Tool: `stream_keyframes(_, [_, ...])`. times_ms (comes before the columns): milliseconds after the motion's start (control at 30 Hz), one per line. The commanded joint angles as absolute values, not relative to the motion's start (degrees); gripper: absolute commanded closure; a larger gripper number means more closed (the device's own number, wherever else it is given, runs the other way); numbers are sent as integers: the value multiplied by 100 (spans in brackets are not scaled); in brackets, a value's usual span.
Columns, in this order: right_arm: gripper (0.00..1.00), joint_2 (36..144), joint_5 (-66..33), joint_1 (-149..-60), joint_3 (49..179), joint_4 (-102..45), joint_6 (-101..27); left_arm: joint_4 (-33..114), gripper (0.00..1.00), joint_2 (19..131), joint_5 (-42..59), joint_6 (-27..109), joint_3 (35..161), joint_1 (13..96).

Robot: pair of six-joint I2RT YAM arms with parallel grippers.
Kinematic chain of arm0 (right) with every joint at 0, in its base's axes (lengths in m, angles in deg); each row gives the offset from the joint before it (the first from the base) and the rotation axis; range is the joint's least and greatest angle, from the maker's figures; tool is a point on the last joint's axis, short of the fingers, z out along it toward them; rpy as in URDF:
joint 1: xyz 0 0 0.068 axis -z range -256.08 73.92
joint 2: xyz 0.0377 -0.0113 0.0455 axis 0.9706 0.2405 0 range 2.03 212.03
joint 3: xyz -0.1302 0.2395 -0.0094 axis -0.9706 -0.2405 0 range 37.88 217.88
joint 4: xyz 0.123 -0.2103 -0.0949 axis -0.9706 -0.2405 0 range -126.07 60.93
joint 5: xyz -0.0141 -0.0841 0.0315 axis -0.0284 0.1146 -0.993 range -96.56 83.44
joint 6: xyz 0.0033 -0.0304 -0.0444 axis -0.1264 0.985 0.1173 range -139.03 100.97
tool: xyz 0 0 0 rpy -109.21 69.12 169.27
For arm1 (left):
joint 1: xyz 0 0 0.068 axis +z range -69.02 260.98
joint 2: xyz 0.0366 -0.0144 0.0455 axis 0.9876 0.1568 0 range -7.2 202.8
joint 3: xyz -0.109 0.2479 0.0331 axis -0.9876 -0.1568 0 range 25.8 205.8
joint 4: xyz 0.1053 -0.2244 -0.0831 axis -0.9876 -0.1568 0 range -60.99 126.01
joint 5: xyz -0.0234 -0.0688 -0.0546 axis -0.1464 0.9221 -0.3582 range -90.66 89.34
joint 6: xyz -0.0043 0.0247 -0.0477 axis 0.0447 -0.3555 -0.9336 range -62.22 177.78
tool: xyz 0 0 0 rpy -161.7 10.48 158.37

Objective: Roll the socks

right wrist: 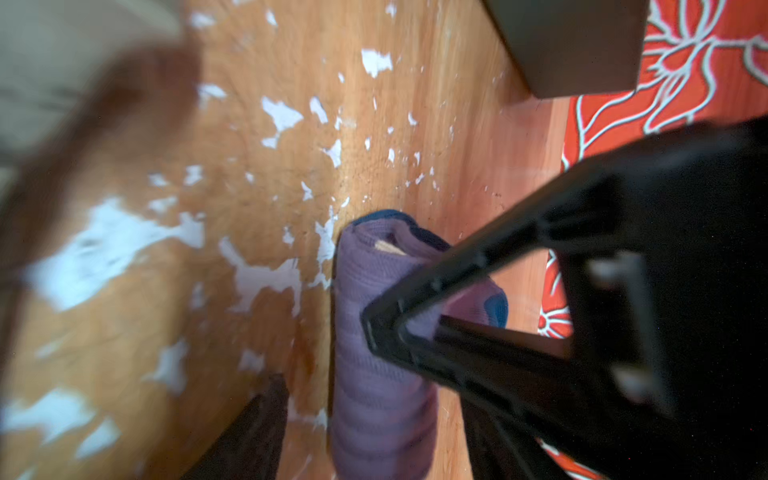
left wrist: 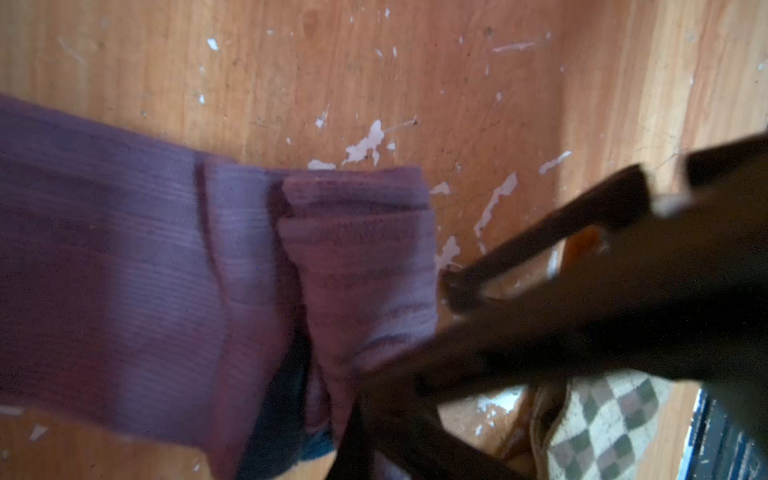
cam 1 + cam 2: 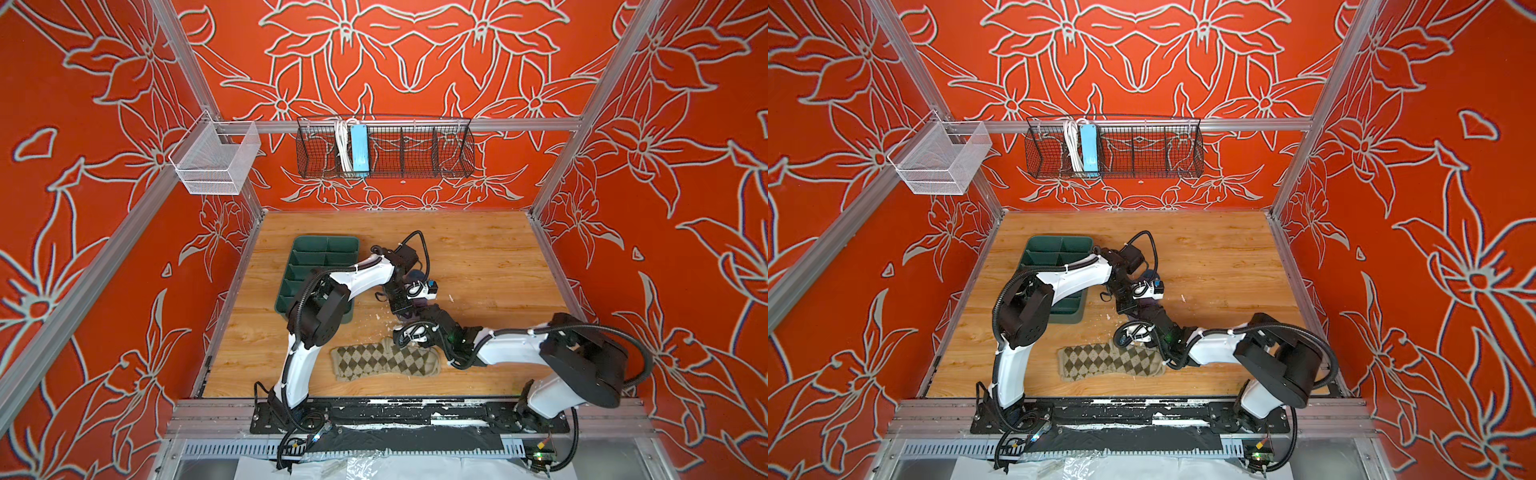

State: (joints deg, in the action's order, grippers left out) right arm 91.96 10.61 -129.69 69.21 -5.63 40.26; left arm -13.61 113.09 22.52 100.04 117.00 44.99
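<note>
One wooden worktop (image 3: 478,257), flecked with white scuffs, carries everything. Two arms reach over it, the left arm (image 3: 299,361) and the right arm (image 3: 507,351), meeting near the middle. Two baskets hang on the back and left rails: one black wire basket (image 3: 415,158) holding one blue power strip (image 3: 358,147), and one white mesh basket (image 3: 212,162). One green divided tray (image 3: 322,249) sits at the left.

There are two socks. The argyle sock (image 3: 384,361) lies flat near the front edge. The purple sock (image 2: 124,270) lies mid-worktop, beyond the argyle one and right of the tray, with one end rolled up.

The right claw (image 1: 320,353) stands part-way wide, its fingers either side of that roll. The left claw (image 3: 400,309) is closed tight; what it pinches I cannot tell.
</note>
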Motion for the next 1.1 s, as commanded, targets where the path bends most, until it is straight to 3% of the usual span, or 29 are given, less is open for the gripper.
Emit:
stream_keyframes(0, [38, 9573, 1433, -12923, 7192, 54, 4212, -1681, 95, 11458, 2377, 10039, 11688, 4512])
stream_keyframes(100, [53, 9865, 1495, -12917, 7301, -19, 4241, -1690, 95, 11448, 2408, 10049, 11686, 4512])
stream_keyframes(233, [85, 9906, 1404, -12917, 7417, -650, 4138, -1567, 94, 11274, 2316, 9997, 11610, 4512])
stream_keyframes(333, [93, 9760, 1224, -12913, 7532, -1590, 3961, -1172, 80, 10927, 2055, 9818, 11379, 4516])
stream_keyframes(433, [96, 9560, 887, -12865, 7761, -2823, 3528, -526, 63, 10356, 1716, 9558, 10962, 4512])
stream_keyframes(533, [96, 9426, 263, -12716, 8129, -4174, 3008, 156, 54, 9711, 1307, 9289, 10483, 4514])
stream_keyframes(767, [95, 9442, -1444, -12212, 8877, -5908, 2544, 1148, 49, 8743, -59, 8549, 9956, 4667])
stream_keyframes(1067, [92, 10320, -3300, -11338, 9946, -7230, 2261, 1701, 49, 7752, -2172, 7730, 9575, 4899])
